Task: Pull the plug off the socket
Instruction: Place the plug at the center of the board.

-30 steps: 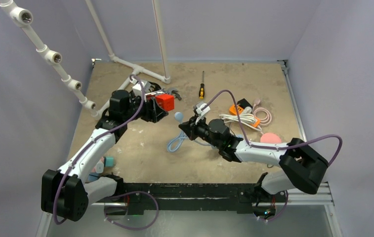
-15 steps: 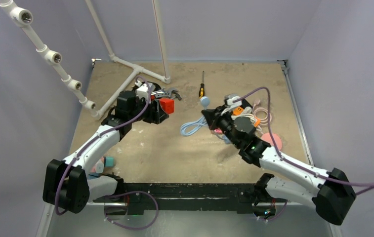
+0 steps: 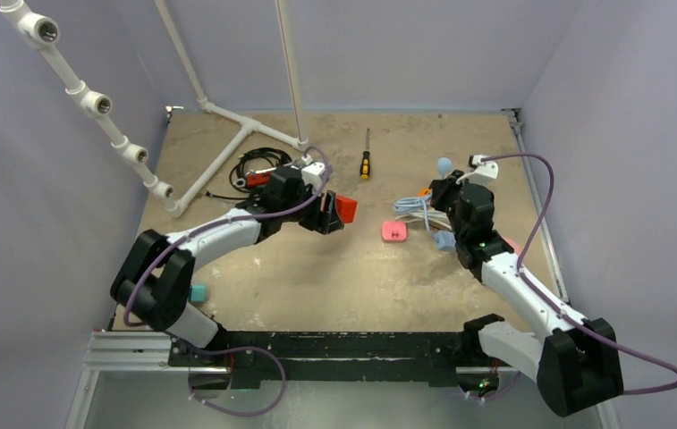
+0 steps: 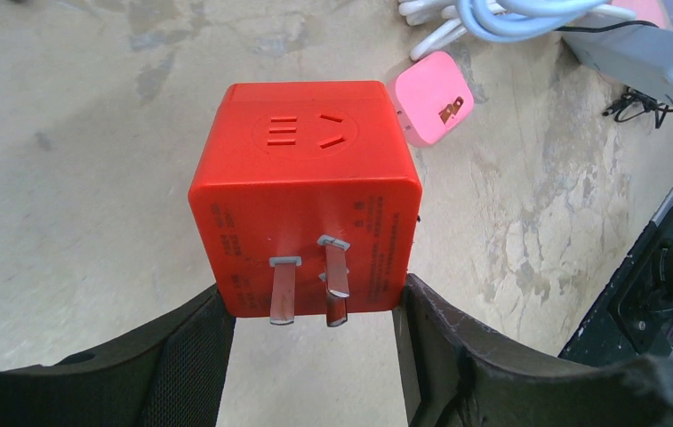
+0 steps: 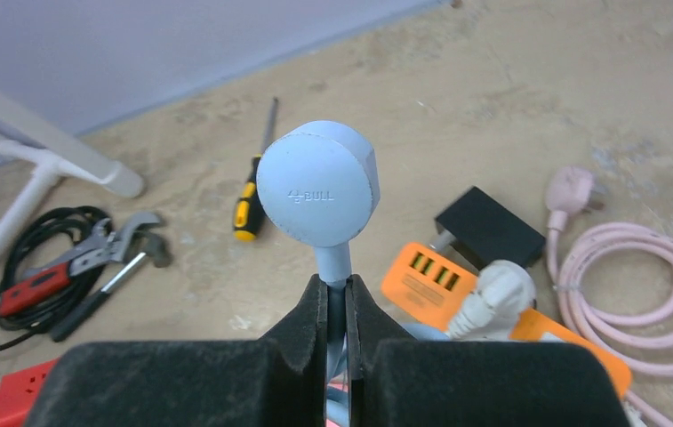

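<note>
The pale blue plug (image 5: 316, 182) is up in the air over the right side of the table (image 3: 317, 277), its round face toward the wrist camera. It is pinched by the thin neck just under the head, and the right gripper (image 5: 337, 294) has its jaws nearly together on that neck. The red cube socket (image 4: 306, 191) is well apart from it, over the middle-left. The left gripper (image 4: 315, 307) clamps it across two opposite sides, jaws about half spread and full of cube, with its bare prongs pointing back toward the wrist.

The slots I can see are empty, so the pull itself looks done to me. What's left, I'd say, is to finish tidily: hold both grips firm and lower the plug somewhere bare. Its light blue cable (image 3: 413, 207) trails by the heap of orange power strip (image 5: 430, 271) and pink cord (image 5: 635, 267), and dragging it could snag there. The pink charger (image 4: 430, 108) lies just beyond the cube, so I'd set the cube down short of it.
</note>
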You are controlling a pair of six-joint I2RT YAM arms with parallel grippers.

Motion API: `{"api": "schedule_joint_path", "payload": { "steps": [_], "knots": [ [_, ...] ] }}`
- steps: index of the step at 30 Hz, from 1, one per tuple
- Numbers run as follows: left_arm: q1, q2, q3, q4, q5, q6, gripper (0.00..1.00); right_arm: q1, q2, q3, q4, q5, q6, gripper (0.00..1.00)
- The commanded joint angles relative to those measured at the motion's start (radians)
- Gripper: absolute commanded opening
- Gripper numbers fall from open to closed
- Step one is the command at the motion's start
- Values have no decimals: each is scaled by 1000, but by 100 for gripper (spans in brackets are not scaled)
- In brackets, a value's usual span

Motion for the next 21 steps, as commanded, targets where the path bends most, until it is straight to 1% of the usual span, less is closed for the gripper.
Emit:
{"api": "schedule_joint_path", "payload": {
  "steps": [1,5,6,8,10,12,14,16,17,19,20,21],
  "knots": [
    [-73,98,93,112,0,-22,0,-43,25,11,45,29,36,0],
    [-135,201,153,136,-17,-43,0,-56,73,-4,52,114,57,0],
    [-143,223,167,143,-24,-50,0,-62,87,-4,52,119,65,2],
    [-154,266,191,155,-40,-68,0,-85,108,-7,69,80,77,8],
    [-157,305,214,170,-50,-83,0,-106,125,-15,86,32,82,17],
    [-161,349,243,174,-50,-92,0,-127,142,-18,96,-4,87,20],
    [-166,394,276,164,-51,-100,0,-148,160,-25,115,-37,95,31],
    [-169,425,298,157,-60,-108,0,-163,187,-26,130,-62,102,49],
    [-169,433,304,156,-63,-112,0,-170,199,-25,132,-75,104,55],
    [-169,452,316,145,-66,-112,0,-177,212,-23,134,-90,107,63],
    [-168,459,319,137,-67,-109,3,-177,214,-22,134,-92,106,66],
    [-169,463,320,130,-70,-106,9,-177,211,-22,135,-93,105,70]
  ]
}}
